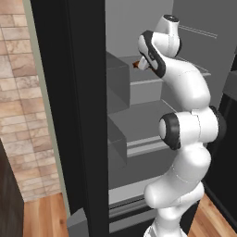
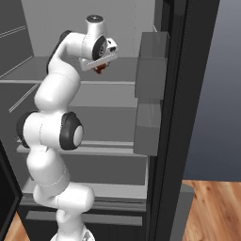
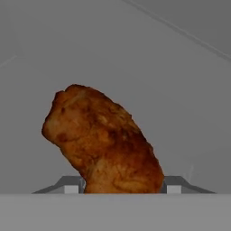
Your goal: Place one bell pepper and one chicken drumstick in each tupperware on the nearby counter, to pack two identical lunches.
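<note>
1. Chicken drumstick (image 3: 103,140) – golden-brown, on an upper fridge shelf (image 2: 117,77), long axis tilted up-left in the hand view.
2. Gripper (image 3: 122,187) – jaws narrowed either side of its lower end, apparently gripping; lift looks next.

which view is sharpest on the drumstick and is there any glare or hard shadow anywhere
Hand view: the chicken drumstick is large, its crust slightly soft, evenly lit without glare, claw closing on its base. Left base view: only a small orange sliver beside the arm. Right base view: a tiny dark red patch. Fridge shelves look flat grey with faint shading, no hard shadows.
</note>
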